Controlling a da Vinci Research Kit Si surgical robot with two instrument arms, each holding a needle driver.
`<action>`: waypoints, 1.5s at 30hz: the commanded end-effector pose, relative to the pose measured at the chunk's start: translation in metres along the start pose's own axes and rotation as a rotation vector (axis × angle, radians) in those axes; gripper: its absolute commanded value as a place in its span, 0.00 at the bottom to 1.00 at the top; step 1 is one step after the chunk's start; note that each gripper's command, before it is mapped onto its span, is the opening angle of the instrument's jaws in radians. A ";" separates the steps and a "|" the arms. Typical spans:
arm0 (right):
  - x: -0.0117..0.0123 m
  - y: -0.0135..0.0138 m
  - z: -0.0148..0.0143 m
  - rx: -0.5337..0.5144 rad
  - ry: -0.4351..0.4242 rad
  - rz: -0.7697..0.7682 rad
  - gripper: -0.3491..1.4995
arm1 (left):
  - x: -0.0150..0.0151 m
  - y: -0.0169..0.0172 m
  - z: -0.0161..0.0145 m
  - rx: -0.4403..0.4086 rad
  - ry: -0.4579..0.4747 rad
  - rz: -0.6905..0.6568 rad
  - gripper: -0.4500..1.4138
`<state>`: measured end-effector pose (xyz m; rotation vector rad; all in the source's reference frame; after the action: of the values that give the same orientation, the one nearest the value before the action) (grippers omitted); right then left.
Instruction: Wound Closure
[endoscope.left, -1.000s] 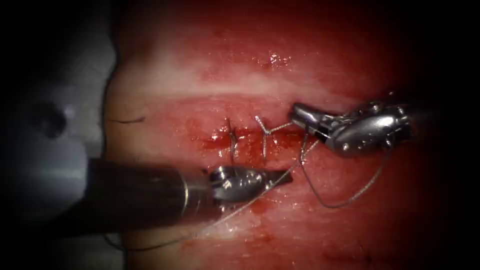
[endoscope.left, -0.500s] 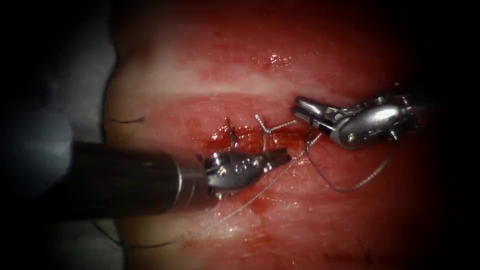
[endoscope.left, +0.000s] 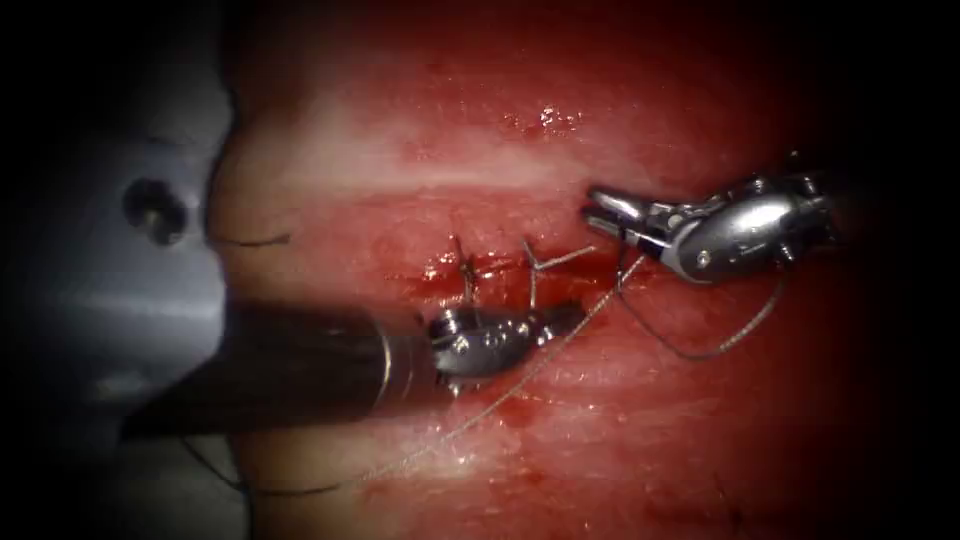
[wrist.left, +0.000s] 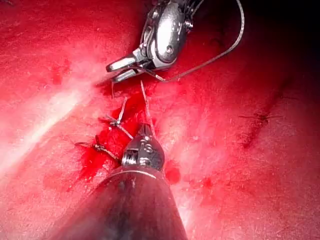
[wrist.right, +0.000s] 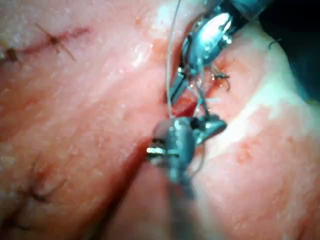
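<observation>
Since a second ago the left tool (endoscope.left: 560, 322) has risen from below the cut (endoscope.left: 520, 268) to lie just under it, its tip beside the second stitch (endoscope.left: 532, 272), and the hole in the grey plate (endoscope.left: 150, 205) at far left has shifted right and up. The right tool (endoscope.left: 608, 208) has lifted slightly; the thread (endoscope.left: 700, 352) loop beneath it has flattened. Its jaws stand parted, with thread at their base (a grip cannot be confirmed). The left jaws look closed; whether they hold thread cannot be told. The needle cannot be made out. The left wrist view shows a dark mark (wrist.left: 260, 118) on the tissue (wrist.left: 225, 165), away from the cut, while the endoscope view shows a long strand trailing toward the lower left.
</observation>
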<state>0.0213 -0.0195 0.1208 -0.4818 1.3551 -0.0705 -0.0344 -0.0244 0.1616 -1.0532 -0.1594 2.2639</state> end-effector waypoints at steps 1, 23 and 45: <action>-0.0002 -0.0004 0.0005 0.019 0.007 0.017 0.00 | -0.0011 0.0011 0.0008 -0.011 -0.013 -0.006 0.25; -0.0016 0.0027 0.0028 0.116 -0.010 0.434 0.00 | -0.0024 0.0012 0.0013 -0.025 -0.033 -0.002 0.25; -0.0031 0.0050 0.0048 0.173 -0.146 0.857 0.00 | -0.0024 0.0011 0.0012 -0.027 -0.036 -0.001 0.25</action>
<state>0.0232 -0.0117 0.1219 0.2614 1.2958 0.5423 -0.0342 -0.0255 0.1630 -1.0288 -0.2009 2.2869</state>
